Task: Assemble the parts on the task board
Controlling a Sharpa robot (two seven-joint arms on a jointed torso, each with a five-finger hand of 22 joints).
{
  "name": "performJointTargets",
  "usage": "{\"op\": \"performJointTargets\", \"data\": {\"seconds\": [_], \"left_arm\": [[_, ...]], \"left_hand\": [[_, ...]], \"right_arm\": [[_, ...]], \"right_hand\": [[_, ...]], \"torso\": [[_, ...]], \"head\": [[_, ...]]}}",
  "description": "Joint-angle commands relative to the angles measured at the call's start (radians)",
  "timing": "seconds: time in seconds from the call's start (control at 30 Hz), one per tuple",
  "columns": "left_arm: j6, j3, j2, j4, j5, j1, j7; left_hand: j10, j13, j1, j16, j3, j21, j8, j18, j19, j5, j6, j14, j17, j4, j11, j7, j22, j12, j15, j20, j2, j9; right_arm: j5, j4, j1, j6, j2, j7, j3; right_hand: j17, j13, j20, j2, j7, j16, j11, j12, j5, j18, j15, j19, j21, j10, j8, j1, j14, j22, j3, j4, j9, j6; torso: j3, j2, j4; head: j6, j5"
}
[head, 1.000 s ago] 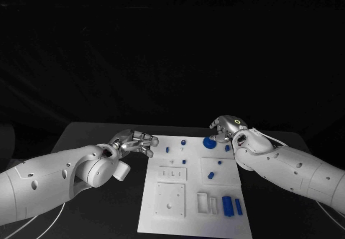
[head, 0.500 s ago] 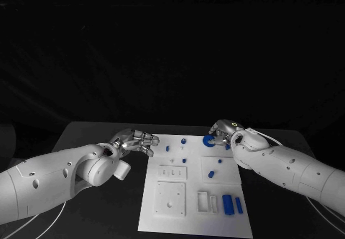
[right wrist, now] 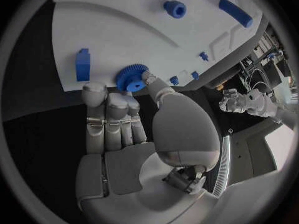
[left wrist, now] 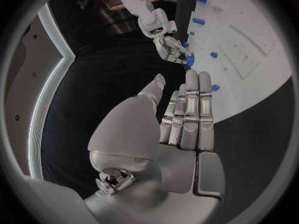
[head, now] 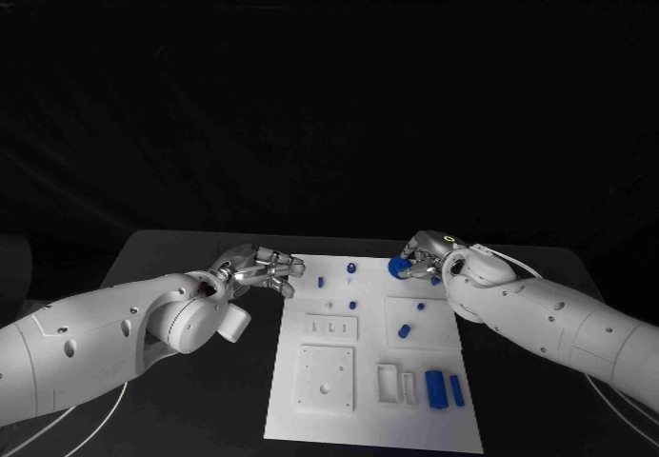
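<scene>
My right hand (head: 429,255) sits at the far right corner of the task board (head: 369,419), and its fingertips pinch a blue gear (right wrist: 131,77); in the right wrist view the thumb tip presses on the gear's outer edge while the other fingers (right wrist: 109,114) lie straight and together just under its toothed rim. In the head view the gear (head: 400,268) shows just ahead of those fingertips, over the board's far edge. I cannot tell whether it touches the board surface or hangs a little above it. A blue block (right wrist: 82,64) stands just beside the outermost finger of that hand, and a blue ring-shaped part (right wrist: 175,8) and a blue bar (right wrist: 235,12) lie well beyond the fingertips. My left hand (head: 258,268) hovers off the board's left edge, holding nothing, fingers (left wrist: 190,109) extended flat and side by side with the thumb apart. A small blue peg (left wrist: 215,87) sits just past those fingertips on the board. Near the board's close end, blue cylinders (head: 441,389) lie side by side.
</scene>
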Motion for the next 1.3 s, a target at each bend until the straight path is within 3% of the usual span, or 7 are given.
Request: {"op": "performJointTargets", "data": {"seconds": [0.03, 0.37, 0.63, 0.73, 0.87, 1.1, 1.3], "left_arm": [[0.019, 0.001, 0.001, 0.002, -0.003, 0.0, 0.003], [0.02, 0.001, 0.002, 0.001, -0.003, 0.0, 0.0], [0.022, 0.001, 0.001, 0.001, -0.003, 0.0, -0.003], [0.023, 0.001, 0.001, 0.001, -0.003, 0.0, -0.004], [0.023, 0.001, 0.001, 0.001, -0.003, 0.0, -0.004], [0.025, 0.001, -0.001, 0.0, -0.004, 0.0, -0.005], [0.023, 0.001, -0.004, -0.001, -0.006, 0.0, -0.005]], "left_hand": [[-0.006, -0.001, -0.001, 0.005, 0.0, 0.007, -0.003, 0.015, -0.008, 0.003, -0.004, -0.005, 0.001, -0.004, -0.003, 0.0, 0.001, -0.003, 0.001, 0.0, 0.008, -0.001], [-0.006, -0.001, -0.001, 0.005, 0.0, 0.007, -0.003, 0.015, -0.008, 0.003, -0.004, -0.005, 0.001, -0.004, -0.003, 0.0, 0.001, -0.003, 0.001, 0.0, 0.008, -0.001], [-0.008, -0.001, -0.003, 0.006, 0.001, 0.008, -0.003, 0.015, -0.008, 0.003, -0.004, -0.005, 0.001, -0.001, -0.003, 0.0, 0.0, -0.003, 0.001, 0.001, 0.009, -0.001], [-0.008, -0.001, -0.003, 0.006, 0.001, 0.008, -0.003, 0.015, -0.008, 0.003, -0.004, -0.005, 0.001, -0.001, -0.003, 0.0, 0.0, -0.003, 0.001, 0.001, 0.009, -0.001], [-0.008, -0.001, -0.003, 0.006, 0.001, 0.008, -0.003, 0.015, -0.008, 0.003, -0.004, -0.005, 0.001, -0.001, -0.003, 0.0, 0.0, -0.003, 0.001, 0.001, 0.01, -0.001], [-0.008, -0.001, -0.003, 0.006, 0.002, 0.009, -0.003, 0.015, -0.009, 0.003, -0.004, -0.006, 0.001, 0.001, -0.002, 0.0, -0.001, -0.003, 0.001, 0.001, 0.011, -0.001], [-0.008, -0.001, -0.003, 0.006, 0.002, 0.009, -0.003, 0.015, -0.009, 0.003, -0.004, -0.006, 0.001, 0.001, -0.002, 0.0, -0.001, -0.003, 0.001, 0.001, 0.011, -0.001]], "right_arm": [[0.002, 0.0, -0.003, 0.038, -0.002, 0.007, 0.0], [0.003, -0.006, -0.006, 0.05, 0.003, 0.006, 0.0], [-0.005, -0.011, -0.01, 0.065, 0.01, 0.0, 0.0], [-0.012, -0.006, -0.012, 0.039, 0.011, -0.008, 0.0], [-0.019, 0.007, -0.013, 0.003, 0.011, -0.025, 0.0], [-0.039, 0.052, -0.017, -0.057, 0.002, -0.057, 0.0], [-0.054, 0.147, -0.023, -0.155, -0.026, -0.069, 0.0]], "right_hand": [[0.002, 0.001, 0.005, 0.007, -0.003, 0.0, -0.001, 0.003, 0.007, 0.01, 0.002, 0.037, -0.006, 0.006, 0.002, -0.004, 0.008, 0.003, -0.005, 0.004, 0.001, 0.004], [0.011, 0.002, 0.002, 0.013, -0.005, -0.002, -0.005, 0.001, 0.007, 0.008, 0.0, 0.041, -0.015, 0.007, 0.001, -0.015, 0.01, 0.024, 0.045, 0.001, -0.003, 0.026], [0.017, 0.008, 0.001, 0.022, -0.015, 0.003, -0.01, 0.008, 0.043, 0.004, -0.002, 0.043, -0.015, 0.012, 0.002, -0.024, 0.012, 0.035, 0.06, -0.002, -0.001, 0.065], [0.019, 0.013, -0.001, 0.031, -0.021, 0.003, -0.014, 0.014, 0.051, 0.002, -0.005, 0.045, -0.013, 0.018, 0.003, -0.038, 0.012, 0.039, 0.065, 0.009, 0.0, 0.087], [0.021, 0.018, -0.005, 0.039, -0.03, 0.005, -0.019, 0.021, -0.013, -0.002, -0.009, 0.047, -0.007, 0.028, 0.002, -0.05, 0.013, 0.046, 0.065, 0.035, 0.003, 0.108], [0.02, 0.02, -0.009, 0.037, -0.035, 0.004, -0.022, 0.021, -0.012, -0.004, -0.012, 0.048, -0.008, 0.031, 0.002, -0.044, 0.013, 0.051, 0.069, 0.046, 0.006, 0.124], [0.017, 0.026, -0.012, 0.031, -0.038, 0.0, -0.025, 0.027, 0.011, -0.005, -0.015, 0.05, -0.005, 0.04, 0.002, -0.04, 0.013, 0.056, 0.08, 0.044, 0.007, 0.132]], "torso": [[0.0, 0.0, -0.0012], [0.0001, 0.0, 0.0019], [-0.0008, 0.0, 0.0009], [-0.0005, 0.0, 0.0008], [-0.0007, 0.0, 0.0013], [-0.0005, 0.0, 0.0025], [-0.0003, -0.002, -0.0012]], "head": [[-0.003, 0.0], [-0.003, -0.002], [-0.006, -0.001], [-0.008, 0.0], [-0.008, 0.0], [-0.009, 0.001], [-0.01, 0.005]]}}
